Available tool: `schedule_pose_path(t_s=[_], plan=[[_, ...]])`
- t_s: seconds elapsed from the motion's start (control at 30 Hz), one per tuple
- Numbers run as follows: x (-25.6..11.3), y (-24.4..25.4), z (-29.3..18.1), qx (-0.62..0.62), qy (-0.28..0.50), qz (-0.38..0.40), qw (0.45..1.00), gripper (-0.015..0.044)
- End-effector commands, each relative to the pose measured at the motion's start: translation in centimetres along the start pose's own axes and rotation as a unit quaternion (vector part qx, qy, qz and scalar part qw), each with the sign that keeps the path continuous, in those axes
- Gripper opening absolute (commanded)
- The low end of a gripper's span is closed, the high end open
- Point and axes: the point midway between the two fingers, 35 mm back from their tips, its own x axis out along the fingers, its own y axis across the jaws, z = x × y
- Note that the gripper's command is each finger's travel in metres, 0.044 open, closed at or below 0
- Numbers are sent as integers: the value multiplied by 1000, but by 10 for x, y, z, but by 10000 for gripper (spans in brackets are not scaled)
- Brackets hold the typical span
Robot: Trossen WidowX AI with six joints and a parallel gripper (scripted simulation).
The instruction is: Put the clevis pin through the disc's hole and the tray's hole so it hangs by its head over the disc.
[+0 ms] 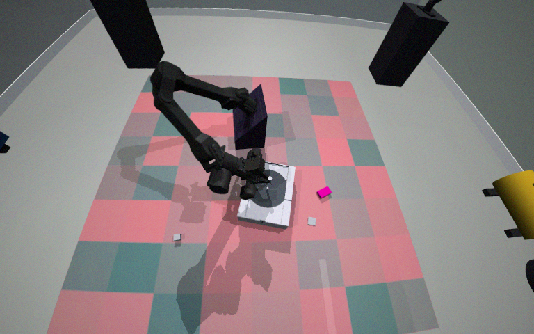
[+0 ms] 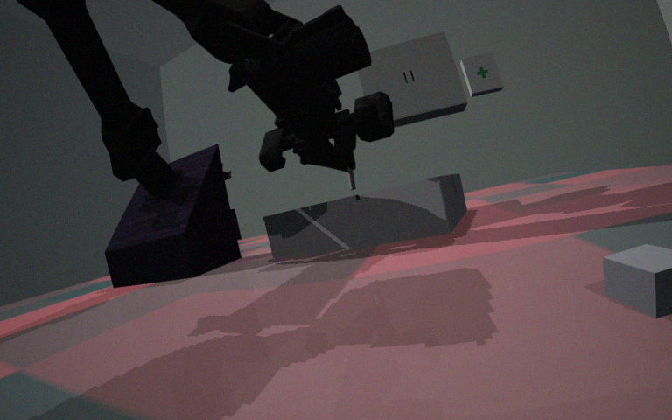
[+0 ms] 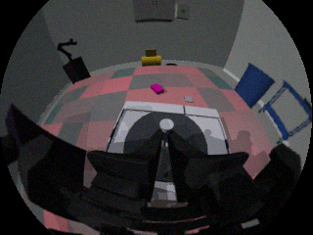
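Above the tray (image 1: 263, 217) (image 2: 361, 218) (image 3: 128, 106), the fingers (image 1: 268, 180) (image 2: 351, 170) pinched the pin (image 1: 269, 178) (image 2: 352, 180) (image 3: 166, 124), its shank hanging clear. Alignment seemed in hand; the disc (image 1: 276, 198) (image 3: 139, 132) lay within the rim. Next called for centring the tip over the disc's hole, then lowering gently.

Fingers (image 1: 268, 179) (image 2: 352, 168) pinched nearly together, pointing downward.
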Motion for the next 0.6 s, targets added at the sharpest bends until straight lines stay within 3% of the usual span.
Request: schedule_pose_path(t_s=[0.0,0.57], plan=[[0,1,-3,-5,-52,1,999,0],[2,-8,-4,-7,-78,0,997,0]])
